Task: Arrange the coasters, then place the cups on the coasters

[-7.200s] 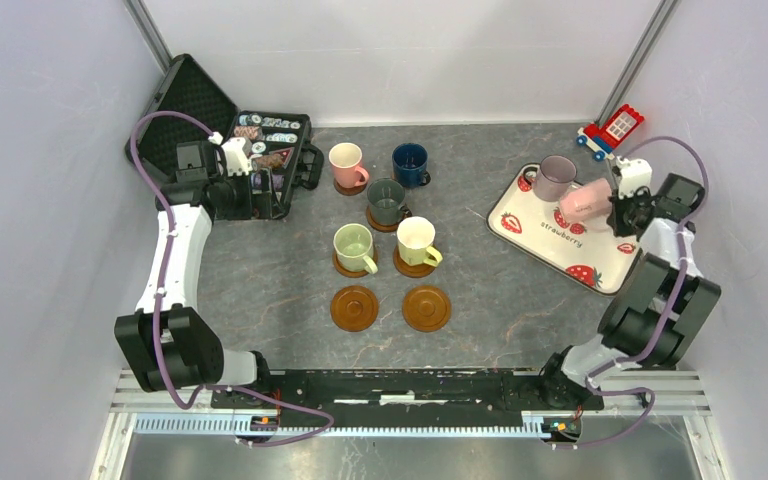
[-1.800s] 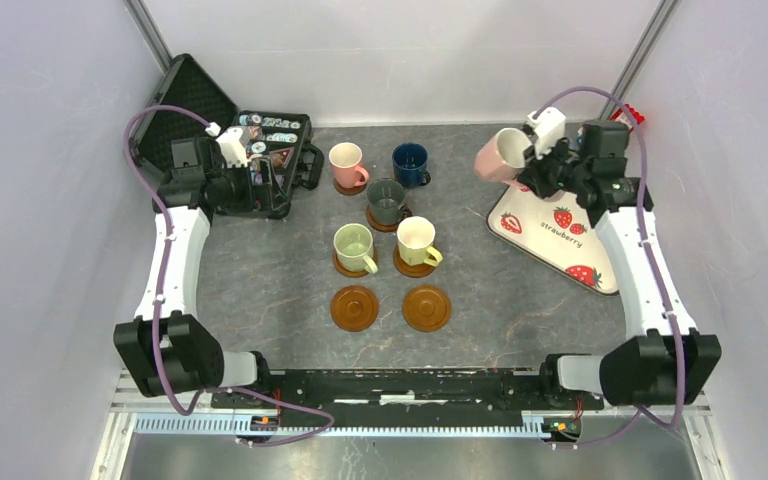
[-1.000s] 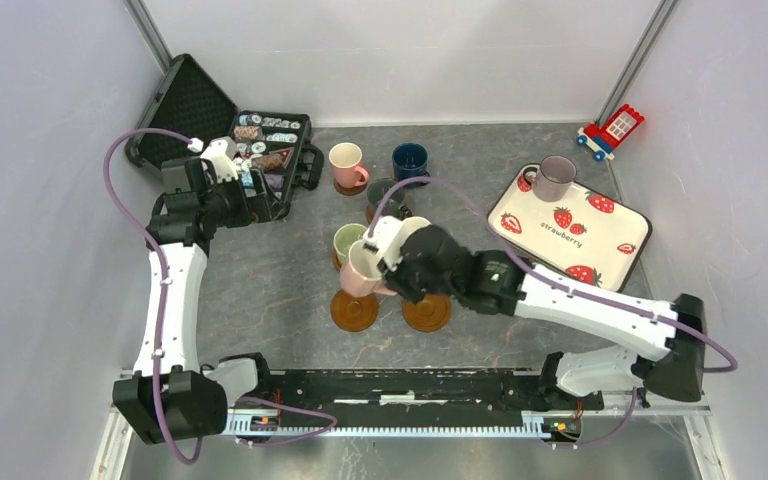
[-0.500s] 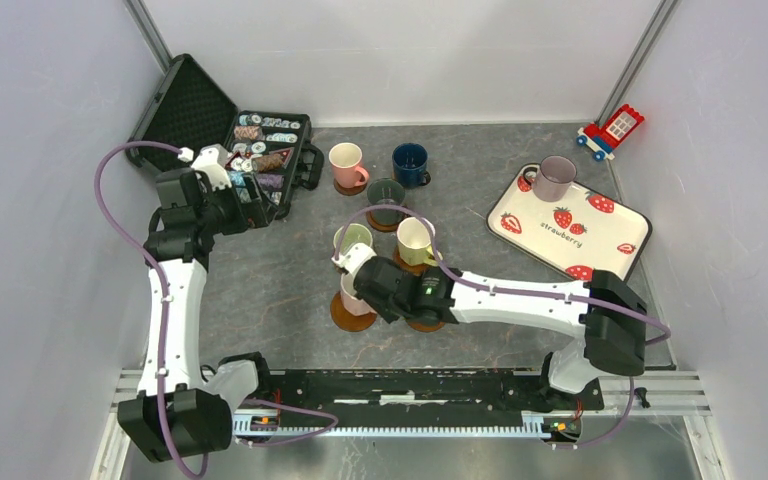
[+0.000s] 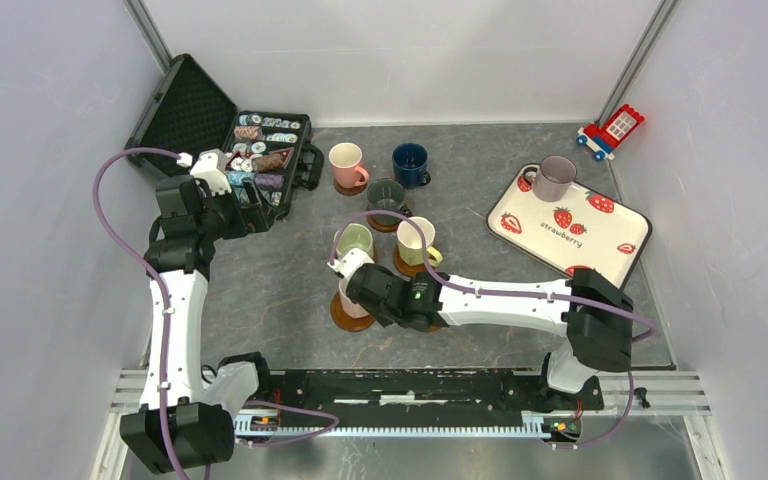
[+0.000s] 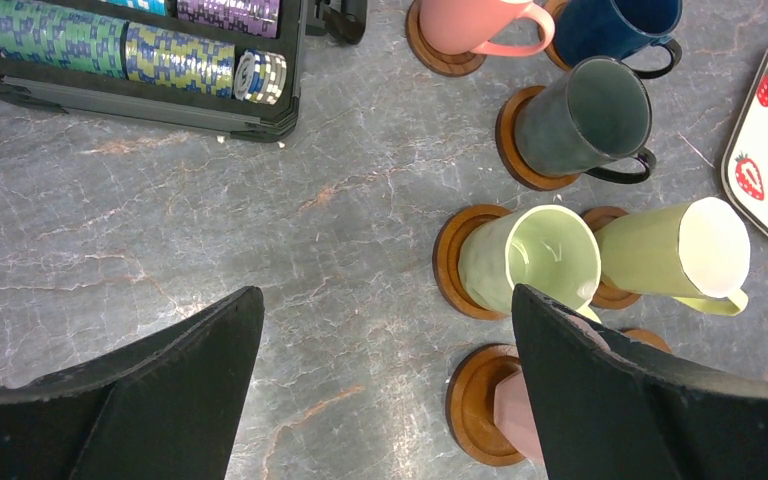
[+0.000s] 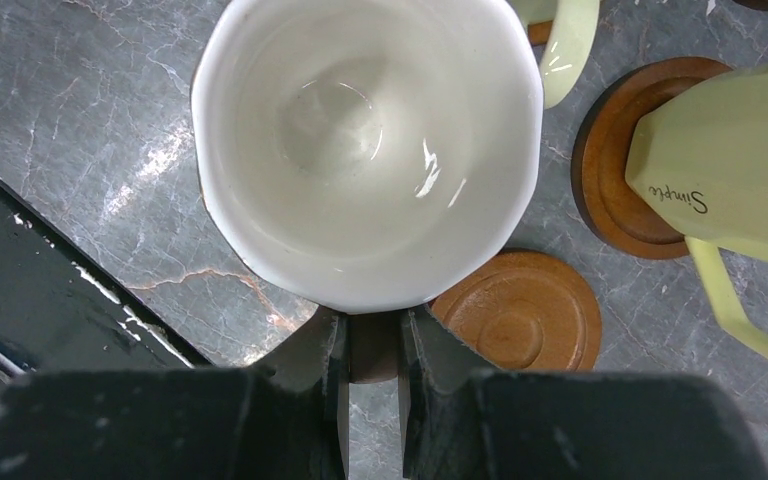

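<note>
At lower centre, right tool (image 7: 373,350) clenches handle of glossy faceted pale-pink cup (image 7: 370,150) over round wooden coaster (image 6: 470,400); left tool (image 6: 385,300) gapes wide.

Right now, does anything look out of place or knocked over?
Nothing is spilled or tipped. One mauve-grey mug sits on the strawberry tray rather than a coaster, and one coaster lies bare beside the pale pink mug in the right gripper.

Black script "Simple" on the side of the cream-yellow cup (image 7: 730,170) standing left of the white tray (image 5: 608,230), dark word "strawberry" printed near the tray's middle, clipped letters "stra" on that tray in the left wrist view.
</note>
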Robot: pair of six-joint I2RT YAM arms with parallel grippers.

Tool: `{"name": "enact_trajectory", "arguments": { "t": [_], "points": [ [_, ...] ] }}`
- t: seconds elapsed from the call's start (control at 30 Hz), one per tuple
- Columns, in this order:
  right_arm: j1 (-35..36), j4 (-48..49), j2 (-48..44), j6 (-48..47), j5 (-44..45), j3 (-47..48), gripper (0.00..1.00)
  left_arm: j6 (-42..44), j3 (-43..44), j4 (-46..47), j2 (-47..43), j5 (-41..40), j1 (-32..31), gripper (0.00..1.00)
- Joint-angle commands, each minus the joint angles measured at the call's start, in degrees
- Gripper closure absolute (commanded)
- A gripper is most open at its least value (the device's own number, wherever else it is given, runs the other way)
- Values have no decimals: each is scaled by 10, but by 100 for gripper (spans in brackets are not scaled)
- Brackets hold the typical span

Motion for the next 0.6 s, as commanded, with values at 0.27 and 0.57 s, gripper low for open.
{"name": "enact_trajectory", "arguments": {
  "t": [0.27,0.57],
  "points": [
    [4,52,14,26,24,43,81,-24,-11,32,-15,0,10,0],
    [13,42,31,36,30,49,64,-24,-10,34,-14,-1,11,0]
  ]
}}
